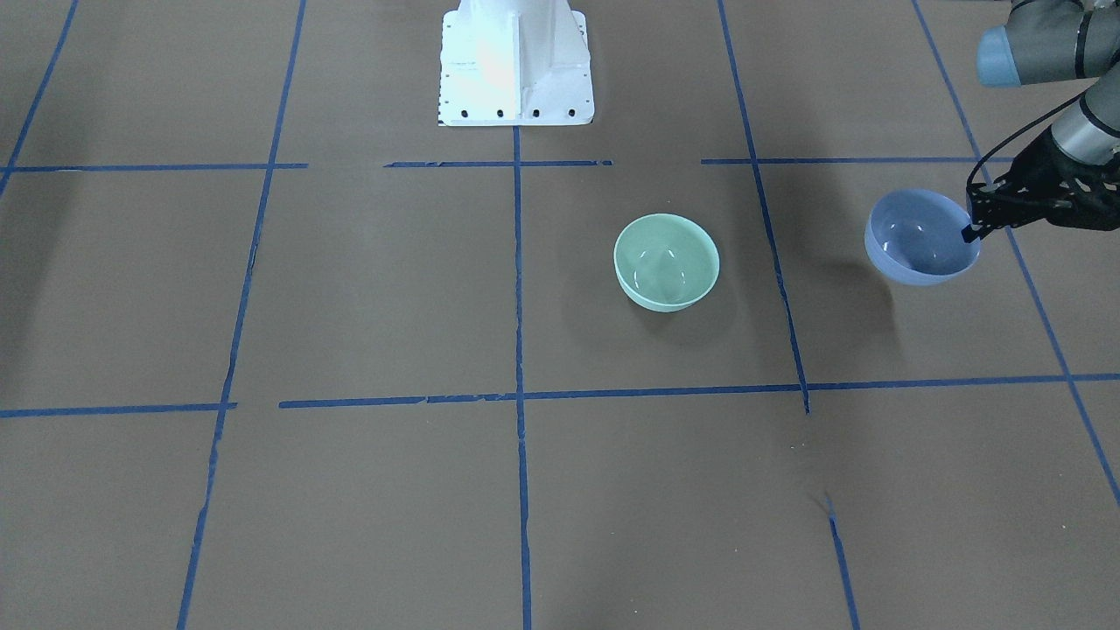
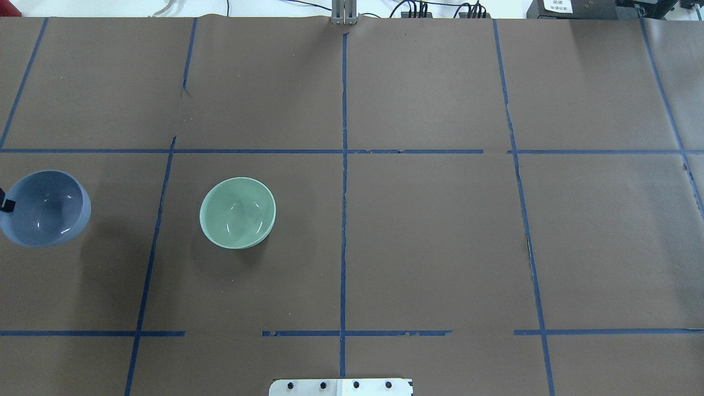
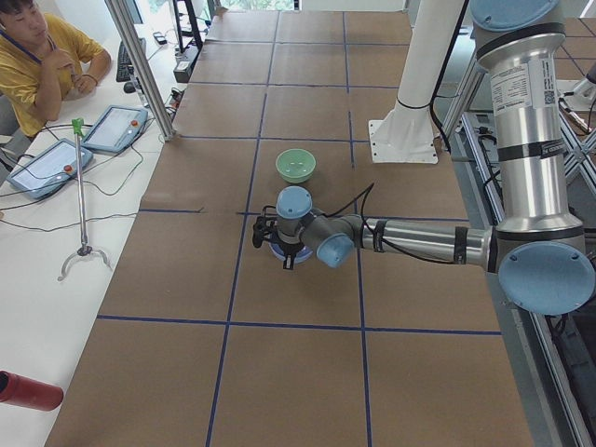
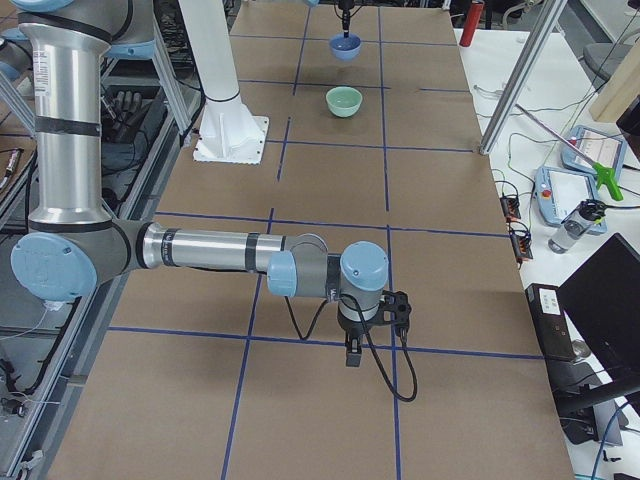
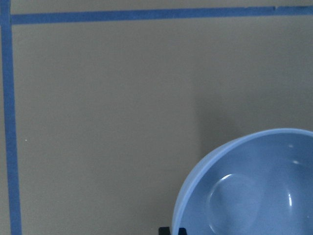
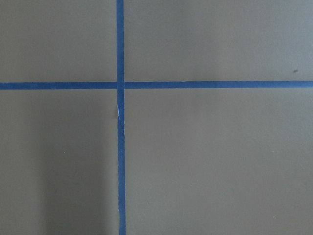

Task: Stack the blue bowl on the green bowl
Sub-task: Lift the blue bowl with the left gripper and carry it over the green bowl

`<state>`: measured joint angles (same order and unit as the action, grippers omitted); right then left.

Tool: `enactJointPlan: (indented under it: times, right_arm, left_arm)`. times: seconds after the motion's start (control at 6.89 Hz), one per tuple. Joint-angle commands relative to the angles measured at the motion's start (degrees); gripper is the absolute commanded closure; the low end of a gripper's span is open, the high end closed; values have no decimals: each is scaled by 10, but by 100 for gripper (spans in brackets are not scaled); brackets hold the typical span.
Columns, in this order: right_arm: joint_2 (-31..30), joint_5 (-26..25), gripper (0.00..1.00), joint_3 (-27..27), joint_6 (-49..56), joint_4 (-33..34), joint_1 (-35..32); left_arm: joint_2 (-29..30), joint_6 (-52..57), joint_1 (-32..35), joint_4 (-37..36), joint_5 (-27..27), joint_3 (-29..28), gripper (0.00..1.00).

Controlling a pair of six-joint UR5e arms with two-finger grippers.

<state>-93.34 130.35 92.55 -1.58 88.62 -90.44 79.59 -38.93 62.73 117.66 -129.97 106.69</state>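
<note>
Out at the robot's left end of the worktop (image 1: 350, 306), the left hand (image 1: 973, 226) is clamping the blue bowl (image 1: 919, 241) by its rim. One dark fingertip is showing inside the wall, and the other is presumably pressing from outside. That edge grip is leaving the underside free, which is what a nesting drop calls for. The bowl's shadow is falling off to one side instead of hugging its base, so the bowl is most likely hanging clear of the surface. It is riding mouth-up, tipped slightly, well apart from its target with a blue tape line (image 1: 770, 245) running between them.

The green bowl (image 1: 667, 262) is sitting upright and empty nearer the middle, open side up and ready to receive.

The right hand (image 4: 353, 352) is hanging far off over bare paper, and it is wide open.

The blue bowl is looking deep and round, a glossy periwinkle with a thin pale rim. Highlights are glinting inside and a flat circle is showing at its bottom. It is matching the mint one in size, so a snug, slippery fit is likely.
</note>
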Motion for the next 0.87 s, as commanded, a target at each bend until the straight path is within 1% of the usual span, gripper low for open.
enactJointPlan:
  times: [0.0, 0.15, 0.29, 0.44, 0.58, 0.73]
  right_arm:
    - [0, 1, 0, 0, 0, 0, 0]
    - [0, 0, 0, 0, 0, 1, 0]
    - [0, 0, 0, 0, 0, 0, 0]
    - [0, 1, 0, 0, 0, 0, 0]
    - [0, 1, 0, 0, 0, 0, 0]
    - [0, 1, 0, 0, 0, 0, 0]
  left_arm:
    - [41, -112, -10, -100, 10, 94, 100]
    - [75, -190, -62, -103, 10, 99, 100]
    - [123, -258, -99, -117, 10, 99, 100]
    - [175, -312, -138, -157, 12, 98, 100]
    - [227, -345, -166, -194, 35, 91, 100]
    - [273, -374, -191, -227, 53, 71, 100]
